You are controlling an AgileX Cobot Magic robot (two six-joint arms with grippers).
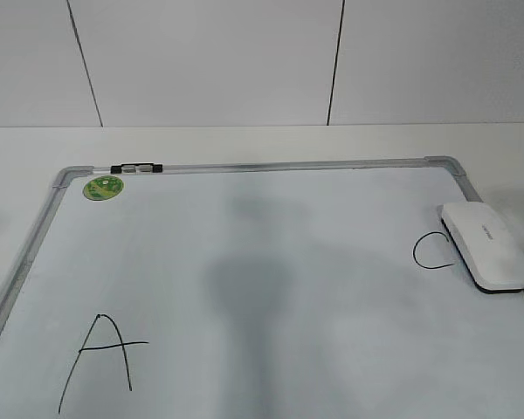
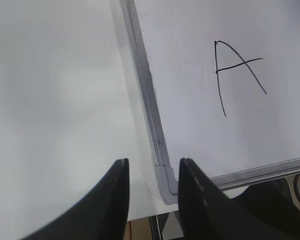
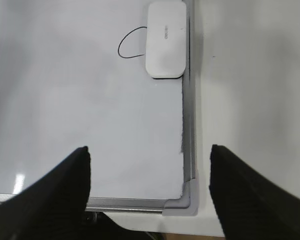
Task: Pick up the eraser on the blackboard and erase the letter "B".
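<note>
The blackboard (image 1: 271,262) is a white dry-erase board with a grey frame, lying flat on the table. The white eraser (image 1: 487,247) lies at its right edge, partly over a black "C" (image 1: 430,251). A black "A" (image 1: 100,358) is at the near left. No letter "B" shows in any view. My left gripper (image 2: 152,165) is open and empty above the board's near left corner (image 2: 166,187), with the "A" (image 2: 235,70) ahead. My right gripper (image 3: 149,150) is wide open and empty above the near right corner (image 3: 187,197), and the eraser (image 3: 165,40) lies well ahead of it. Neither gripper shows in the exterior view.
A round green sticker (image 1: 103,187) sits at the board's far left corner. A small black and clear clip (image 1: 135,168) lies on the far frame. White table (image 1: 244,144) surrounds the board, and a white panelled wall (image 1: 210,61) stands behind it.
</note>
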